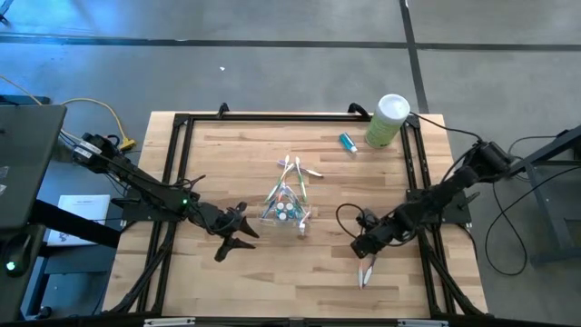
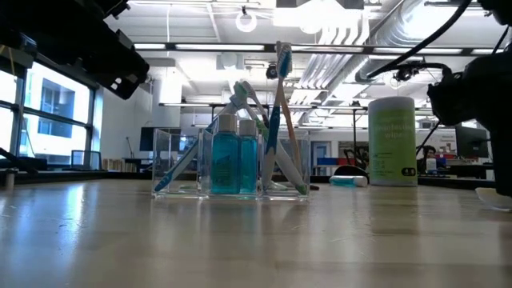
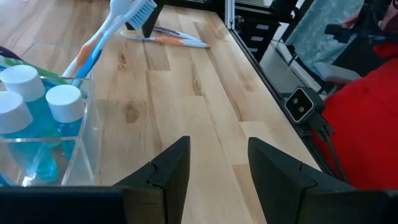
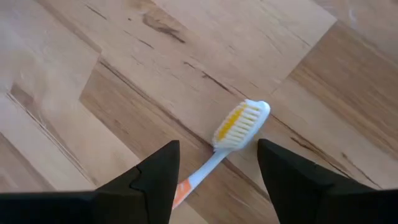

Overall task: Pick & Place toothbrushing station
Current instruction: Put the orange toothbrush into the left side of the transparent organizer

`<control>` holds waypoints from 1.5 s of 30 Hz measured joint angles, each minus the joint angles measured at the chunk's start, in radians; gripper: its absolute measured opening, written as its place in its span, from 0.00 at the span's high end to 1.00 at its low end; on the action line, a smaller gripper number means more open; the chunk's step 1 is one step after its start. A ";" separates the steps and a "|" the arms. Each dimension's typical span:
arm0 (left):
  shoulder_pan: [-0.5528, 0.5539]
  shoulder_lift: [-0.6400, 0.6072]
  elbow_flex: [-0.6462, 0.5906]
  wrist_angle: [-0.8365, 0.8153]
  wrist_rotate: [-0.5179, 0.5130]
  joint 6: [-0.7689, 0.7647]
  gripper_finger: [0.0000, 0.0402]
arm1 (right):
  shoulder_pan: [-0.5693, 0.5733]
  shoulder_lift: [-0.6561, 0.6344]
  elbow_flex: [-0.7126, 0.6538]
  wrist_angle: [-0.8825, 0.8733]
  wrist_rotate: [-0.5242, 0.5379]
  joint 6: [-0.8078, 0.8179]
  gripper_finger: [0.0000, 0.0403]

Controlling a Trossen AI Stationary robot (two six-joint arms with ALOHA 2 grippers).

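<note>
- High view: the clear cup (image 1: 287, 211) sits mid-table, left gripper (image 1: 238, 231) just beside it, released.
- Right wrist view: right gripper (image 4: 214, 180), fingers spread and empty, hovers over a loose toothbrush (image 4: 233, 134) (likely next pick); it must descend, then clench.

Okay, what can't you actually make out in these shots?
- Toothbrush: right wrist view, its handle end is hidden behind the right gripper.
- Clear cup: left wrist view, cut off by the picture's edge.
- Green canister: low view, label print too small to read.
</note>
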 joint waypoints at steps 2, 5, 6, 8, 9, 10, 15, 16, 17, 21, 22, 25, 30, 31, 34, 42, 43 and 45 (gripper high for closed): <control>0.000 0.000 0.000 0.000 0.000 0.007 0.61 | -0.010 0.020 0.003 -0.001 -0.009 -0.009 0.48; 0.000 0.000 0.000 0.000 0.000 0.014 0.61 | -0.021 0.052 0.006 -0.010 -0.003 -0.054 0.48; 0.000 0.000 0.000 0.000 0.000 0.014 0.61 | -0.021 0.058 0.007 -0.010 0.002 -0.064 0.49; 0.000 0.000 0.000 0.000 0.000 0.014 0.61 | -0.021 0.061 0.007 -0.009 0.011 -0.075 0.50; 0.000 0.000 0.000 0.000 0.000 0.013 0.61 | -0.021 0.062 0.006 -0.009 0.017 -0.076 0.52; 0.000 0.000 0.000 0.000 0.000 0.013 0.61 | -0.021 0.062 0.005 -0.011 0.024 -0.078 0.54; 0.000 0.000 0.000 0.000 0.000 0.013 0.61 | -0.021 0.065 0.004 -0.035 0.037 -0.095 0.72; 0.000 0.000 0.000 0.000 0.000 0.013 0.61 | -0.021 0.065 0.003 -0.041 0.039 -0.103 0.77; 0.000 0.000 0.000 0.000 0.000 0.012 0.61 | -0.021 0.066 0.003 -0.045 0.044 -0.108 0.81; 0.000 0.000 0.000 0.000 0.000 0.011 0.61 | -0.021 0.067 0.001 -0.045 0.071 -0.152 0.96; 0.000 0.000 0.000 0.000 0.000 0.011 0.61 | -0.021 0.067 0.001 -0.045 0.076 -0.157 0.97; 0.000 0.000 0.000 0.000 0.000 0.011 0.61 | -0.021 0.068 -0.001 -0.039 0.094 -0.179 0.97; 0.000 0.000 0.000 0.000 0.000 0.011 0.61 | -0.021 0.054 -0.001 -0.015 0.111 -0.229 0.98; 0.000 0.000 0.000 0.002 0.000 0.011 0.61 | -0.021 0.050 0.004 -0.014 0.116 -0.245 0.98; 0.000 0.000 0.000 0.024 0.000 0.004 0.61 | -0.024 0.045 0.037 -0.007 0.166 -0.308 0.98; 0.000 -0.001 0.000 0.078 0.000 -0.039 0.61 | -0.021 0.041 0.185 0.034 0.251 -0.558 0.98; 0.000 -0.001 0.000 0.084 0.000 -0.045 0.61 | -0.017 0.041 0.200 0.049 0.269 -0.599 0.98; 0.000 -0.001 0.000 0.092 0.000 -0.054 0.61 | -0.007 0.041 0.233 0.080 0.301 -0.688 0.98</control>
